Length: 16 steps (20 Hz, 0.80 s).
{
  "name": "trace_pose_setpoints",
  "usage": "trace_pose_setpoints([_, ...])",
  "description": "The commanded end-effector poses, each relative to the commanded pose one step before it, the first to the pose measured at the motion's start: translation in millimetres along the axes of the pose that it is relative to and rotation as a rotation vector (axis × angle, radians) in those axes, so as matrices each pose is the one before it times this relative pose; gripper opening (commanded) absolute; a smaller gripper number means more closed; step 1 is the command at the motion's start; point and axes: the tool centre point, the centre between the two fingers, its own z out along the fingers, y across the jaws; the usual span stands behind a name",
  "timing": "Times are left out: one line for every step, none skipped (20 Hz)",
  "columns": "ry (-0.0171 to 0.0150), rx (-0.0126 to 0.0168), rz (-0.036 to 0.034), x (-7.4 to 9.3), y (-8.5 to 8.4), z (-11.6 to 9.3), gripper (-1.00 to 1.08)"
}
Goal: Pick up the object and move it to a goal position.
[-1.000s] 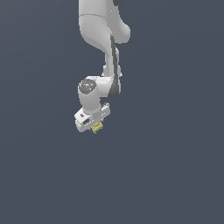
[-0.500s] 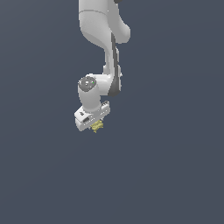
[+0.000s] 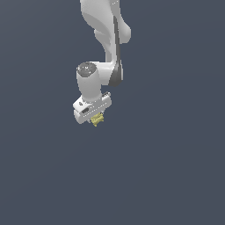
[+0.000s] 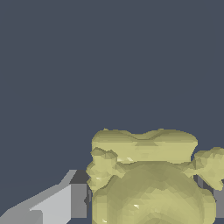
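Object [image 3: 97, 119] being lifted in pincer [image 3: 96, 119]

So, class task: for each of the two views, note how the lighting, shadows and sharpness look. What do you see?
Exterior view: flat, even light, no cast shadow on the plain grey-blue backdrop; the object under the gripper is tiny and coarse. Wrist view: the object fills the lower right of the frame, faceted, with small pale highlights and soft shading; one finger shows sharp-edged, no blur.

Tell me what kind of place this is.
A bare simulated test scene, not a real room: flat, even slate-grey all around, a smooth white robot arm, and its gripper closed on a faceted olive-yellow object. No furniture or walls show.
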Motion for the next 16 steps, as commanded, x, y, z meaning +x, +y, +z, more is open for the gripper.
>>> trace_pose_setpoints([0.0003,-0.0008,-0.00036,-2.56,-4.32,-21.18,-1.0])
trace_pose_setpoints([0.0,0.0,0.0,-1.22,-1.9,-9.39,-1.0])
trace_pose_setpoints([0.0,0.0,0.0,-1.24,-1.96,-9.71,-1.0])
trace_pose_setpoints([0.0,0.0,0.0,-1.25,-1.99,-9.85,-1.0])
trace_pose_setpoints([-0.00008,0.00024,-0.00042,-1.07,-2.12,-9.85,-1.0])
trace_pose_setpoints([0.0,0.0,0.0,-1.26,-2.04,-10.14,-1.0])
trace_pose_setpoints([0.0,0.0,0.0,-1.26,-2.07,-10.31,-1.0])
trace_pose_setpoints([0.0,0.0,0.0,-1.27,-2.11,-10.5,-1.0])
trace_pose_setpoints([0.00025,0.00035,-0.00024,-1.24,-2.16,-10.67,-1.0])
trace_pose_setpoints([0.0,0.0,0.0,-1.3,-2.19,-10.97,-1.0])
trace_pose_setpoints([0.00027,0.00034,-0.00022,-1.29,-2.22,-11.16,-1.0])
trace_pose_setpoints([0.0,0.0,0.0,-1.3,-2.2,-11.15,-1.0])
trace_pose_setpoints([0.0,0.0,0.0,-1.27,-2.16,-10.99,-1.0])
trace_pose_setpoints([0.00028,0.00035,-0.0002,-1.24,-2.1,-10.81,-1.0])
trace_pose_setpoints([0.0,0.0,0.0,-1.22,-2.08,-10.73,-1.0])
trace_pose_setpoints([0.0,0.0,0.0,-1.21,-2.04,-10.63,-1.0])
